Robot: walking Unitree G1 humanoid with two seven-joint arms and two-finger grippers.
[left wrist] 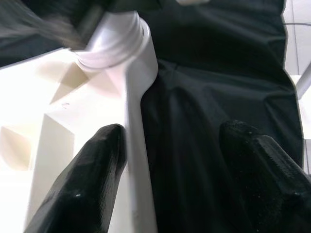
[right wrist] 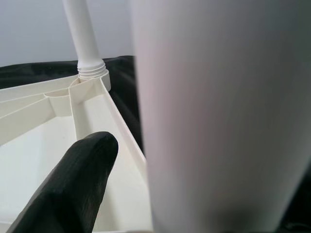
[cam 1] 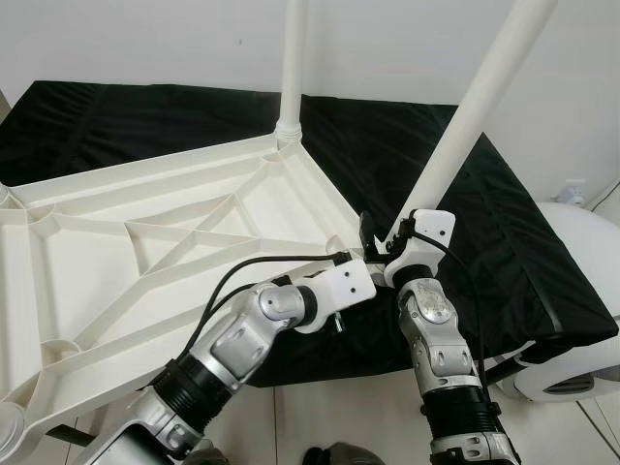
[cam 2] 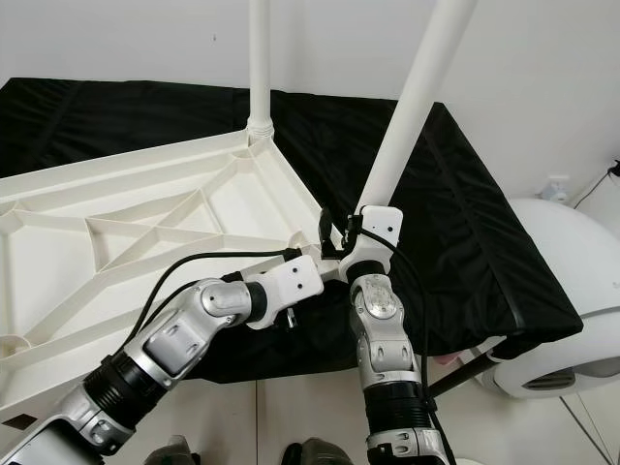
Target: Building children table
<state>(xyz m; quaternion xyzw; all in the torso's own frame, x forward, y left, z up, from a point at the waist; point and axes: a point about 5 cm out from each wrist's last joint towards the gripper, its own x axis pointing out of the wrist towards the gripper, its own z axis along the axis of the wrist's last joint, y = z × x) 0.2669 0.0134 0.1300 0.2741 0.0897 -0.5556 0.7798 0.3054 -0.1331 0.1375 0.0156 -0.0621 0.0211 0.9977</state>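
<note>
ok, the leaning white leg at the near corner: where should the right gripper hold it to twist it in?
Low on the shaft, just above the corner socket, where the right gripper is now. The leaning leg is a smooth round tube tilting away to the right, so clamp across its width from the robot's side, fingers square to the shaft. The left gripper straddles the tabletop rim, likely to steady it.

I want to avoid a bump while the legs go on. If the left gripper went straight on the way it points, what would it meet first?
Probably the screwed-in base of the tilted leg at the tabletop's corner: the left gripper straddles that rim, fingers open, pointing along it. Depth is unclear.
</note>
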